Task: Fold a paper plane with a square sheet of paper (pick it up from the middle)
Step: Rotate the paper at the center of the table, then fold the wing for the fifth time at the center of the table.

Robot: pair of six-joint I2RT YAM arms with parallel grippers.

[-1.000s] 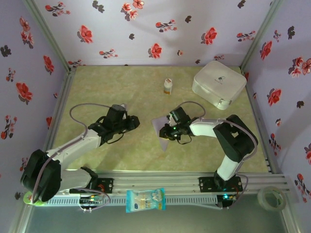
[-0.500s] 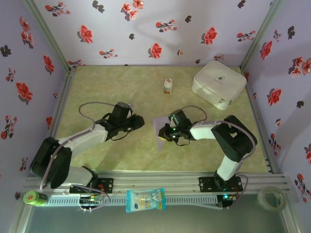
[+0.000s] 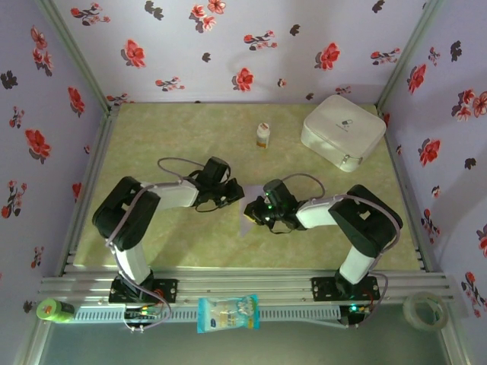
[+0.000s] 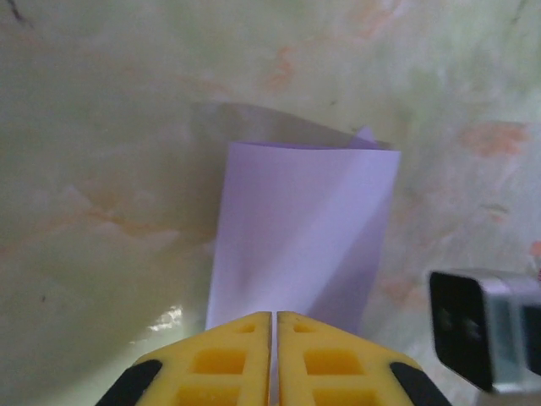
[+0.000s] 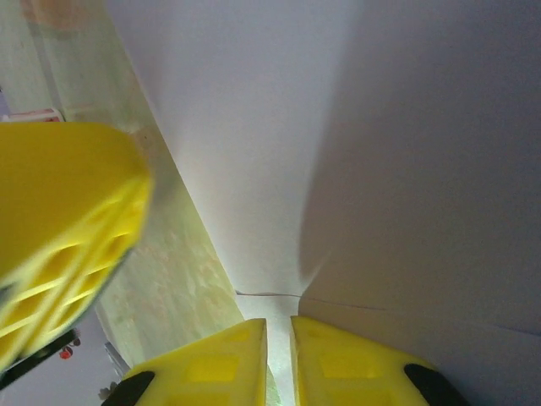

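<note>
Folded lavender paper sheet (image 4: 300, 228) at the middle of the bench (image 3: 167, 144), clamped from the right by the right tool (image 5: 278, 323), fingers pressed together on it

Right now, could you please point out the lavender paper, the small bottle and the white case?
lavender paper (image 4: 300, 228), left wrist view, sheet's middle.
small bottle (image 3: 262, 138), top external view, its body.
white case (image 3: 342, 129), top external view, lid centre.
</note>
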